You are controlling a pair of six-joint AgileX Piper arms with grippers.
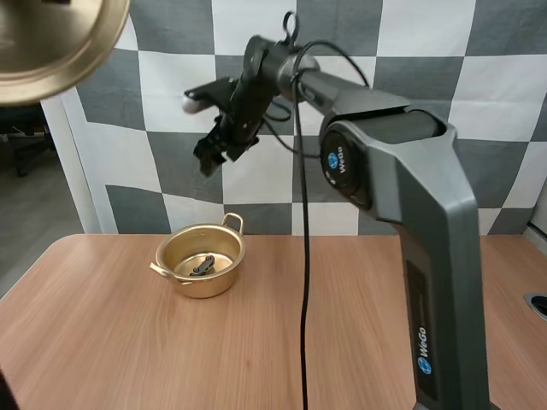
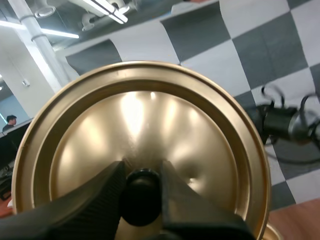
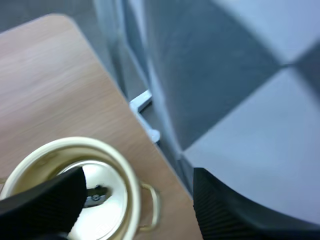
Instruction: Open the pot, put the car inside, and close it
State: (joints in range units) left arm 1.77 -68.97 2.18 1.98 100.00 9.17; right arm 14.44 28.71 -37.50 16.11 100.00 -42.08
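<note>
1. The gold pot [image 1: 201,260] sits on the wooden desk [image 1: 102,342], near the far edge.
2. The pot has no lid on it, so its top is open. It has two small handles, one on each side.
3. The little dark car [image 1: 202,266] lies inside the pot, down on the shiny bottom.
4. The gold lid [image 1: 51,38] is up in the air. It is high above the desk and well apart from the pot, off to the left. It is tilted, not flat.
5. The left tool [image 2: 142,170] has hold of the lid. Its two black fingers [image 2: 100,200] are closed on the round black knob [image 2: 141,197] in the middle of the lid, one finger on each side.
6. In the left wrist view, the knob side of the lid faces the camera, and light shines on it.
7. The right tool [image 1: 208,158] hangs in the air high above the pot and does not touch it. Its tips point down toward the desk.
8. The right tool is wide open. In the right wrist view its two fingers [image 3: 45,200] stand far apart, and there is nothing between them.
9. That same view looks down on the pot with the car in it, close to one of the fingers.
</note>
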